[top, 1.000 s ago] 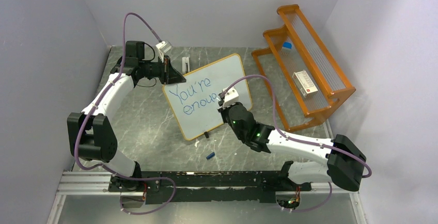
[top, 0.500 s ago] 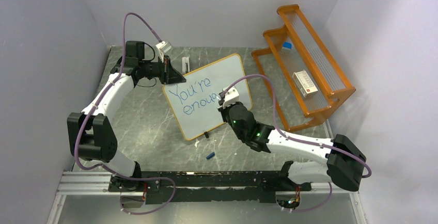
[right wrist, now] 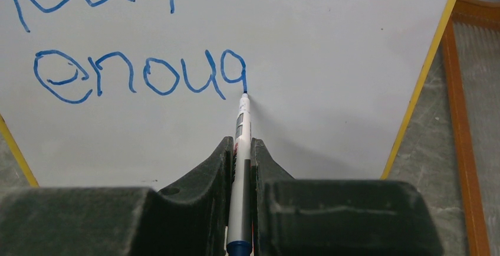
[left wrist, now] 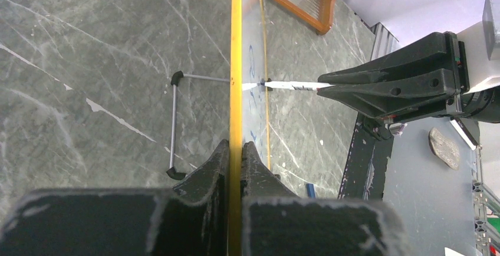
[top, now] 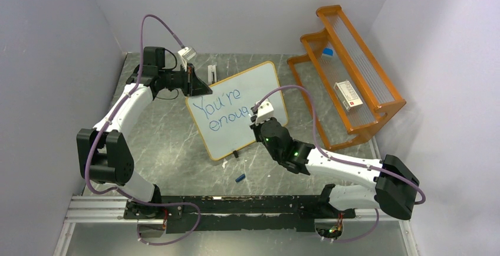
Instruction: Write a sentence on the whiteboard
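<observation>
- Right now my left fingers [left wrist: 213,163] are clamped on the yellow-orange frame of the whiteboard [left wrist: 236,79], one on each face of the edge that runs straight out ahead of them. I judge this grip is there to steady the board against the push of writing.
- The board stands propped on the counter [left wrist: 88,61], with a thin wire foot [left wrist: 175,123] to the left of those fingers. It would likely rock if nothing braced it.
- My right fingers [right wrist: 207,170] are pinched together on a marker [right wrist: 242,132], which runs out between them, its tip touching the white face just ahead.
- That tip sits at the bottom of the stem of the last letter of the blue writing [right wrist: 141,76], "enoug" under "You're". The letter's tail looks unfinished.
- Bare white lies to the right of the tip, up to the frame, so there is room to carry the line on.
- As I judge it, the sentence is only part-written, and the next stroke wants light, even pressure so the board does not shift in my left fingers.
</observation>
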